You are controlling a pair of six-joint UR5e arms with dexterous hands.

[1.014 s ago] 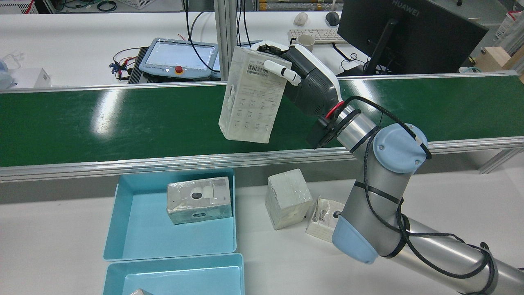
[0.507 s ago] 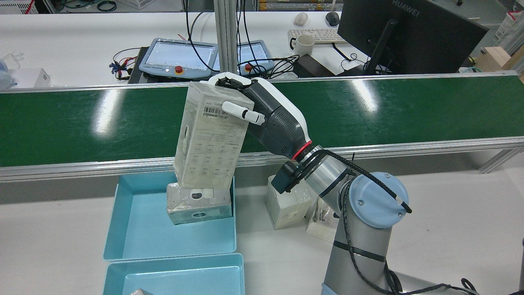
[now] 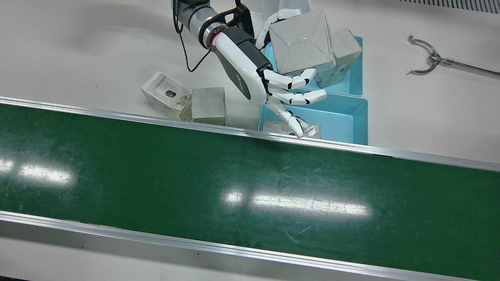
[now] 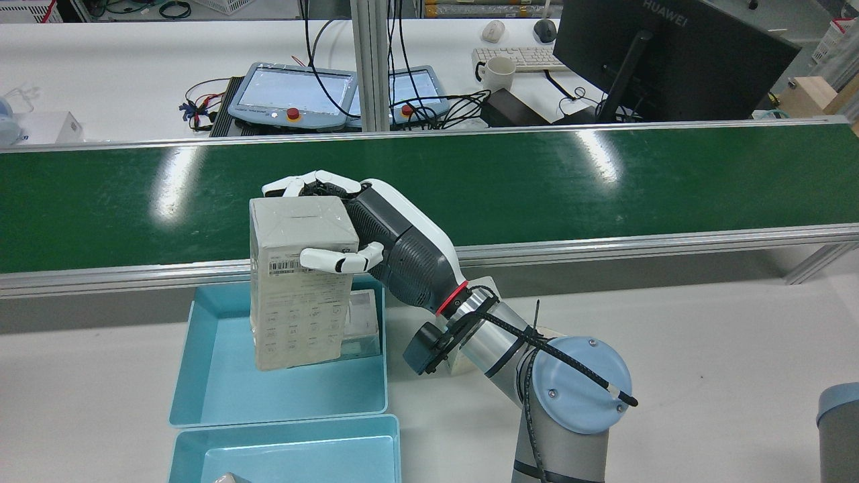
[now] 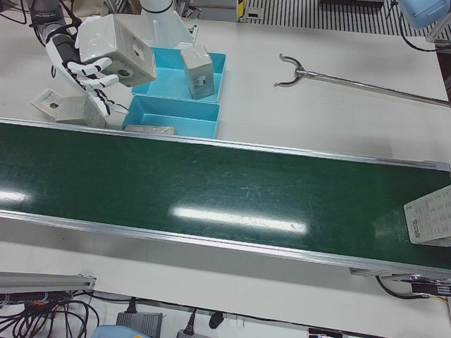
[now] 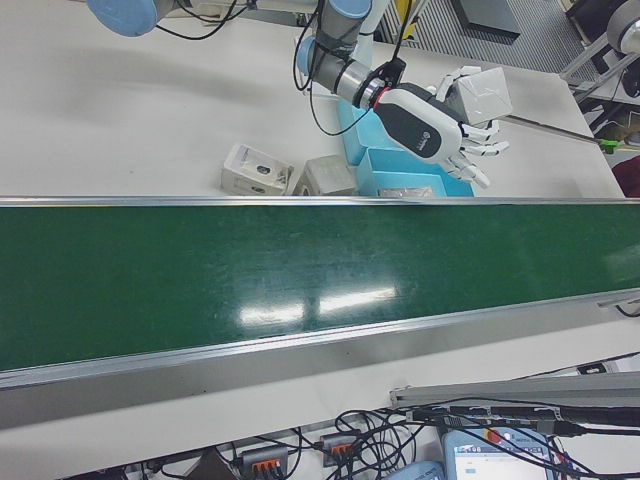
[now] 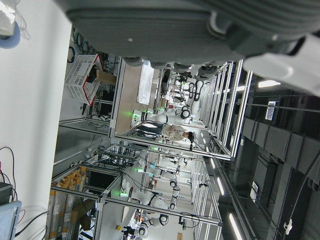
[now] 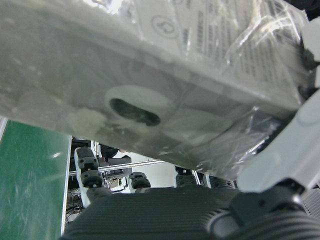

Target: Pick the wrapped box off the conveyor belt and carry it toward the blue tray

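The right hand (image 4: 376,235) grips the wrapped box (image 4: 300,282) above the blue tray (image 4: 215,389), seemingly clear of it; next, lower it beside the box already inside.

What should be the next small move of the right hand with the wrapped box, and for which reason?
Probably lower it a little and ease it to the open side of the blue tray. The right hand holds the wrapped box upright above that tray, off the conveyor belt, but another box already stands in the tray beside it.
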